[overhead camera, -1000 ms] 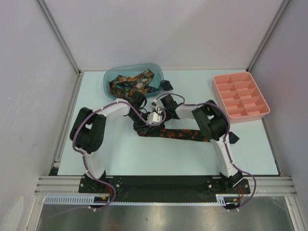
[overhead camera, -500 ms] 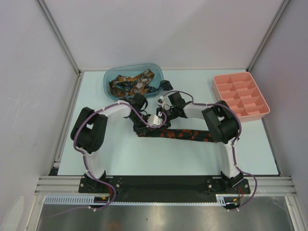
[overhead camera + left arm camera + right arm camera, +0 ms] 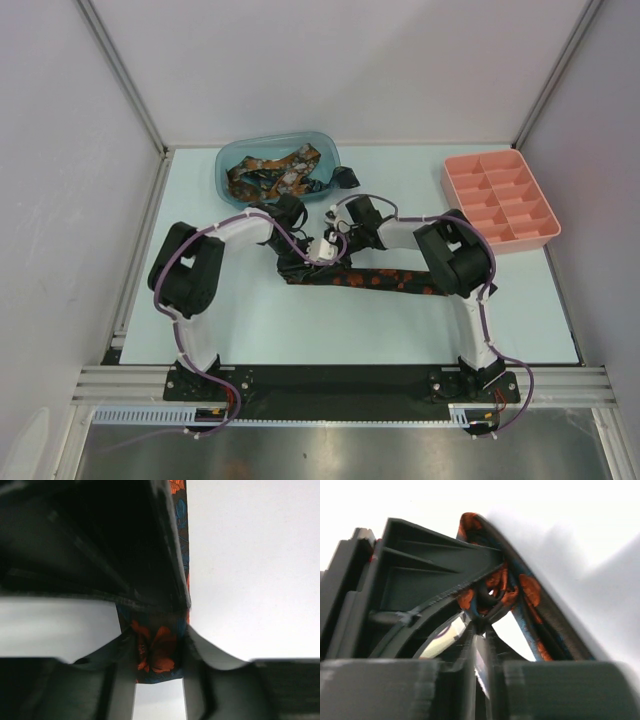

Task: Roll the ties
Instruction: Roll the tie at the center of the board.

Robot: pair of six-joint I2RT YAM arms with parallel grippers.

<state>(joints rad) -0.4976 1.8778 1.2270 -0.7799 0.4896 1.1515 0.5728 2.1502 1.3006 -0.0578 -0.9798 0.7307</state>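
Where the two arms meet over the middle of the table (image 3: 300, 325), we see the left gripper (image 3: 293, 264) and the right gripper (image 3: 320, 262) close together on the same end of one tie (image 3: 380, 280). From that shared spot the tie lies flat and straight, running away from both tools toward the right arm's elbow, dark with orange-red blotches.

In the left wrist view, we find the left gripper (image 3: 156, 656) pinching the tie (image 3: 161, 647): the patterned cloth fills the narrow gap between its two fingers, and a thin strip of it continues past the fingertips along the edge of a dark part that fills much of that view. We cannot tell what that dark part is.

In the right wrist view, the right gripper (image 3: 481, 630) has its fingers pressed almost together, and a bunched, curled fold of the tie (image 3: 492, 592) sits right at their tips, with more cloth trailing down along one finger. It looks nipped there, though the contact itself is partly hidden.

Beyond both grippers, on the far side from the arm bases, a blue tub (image 3: 228, 170) holds the other ties (image 3: 275, 172) in a loose heap. Well off to the right gripper's outer side stands a pink tray (image 3: 505, 238) split into compartments.
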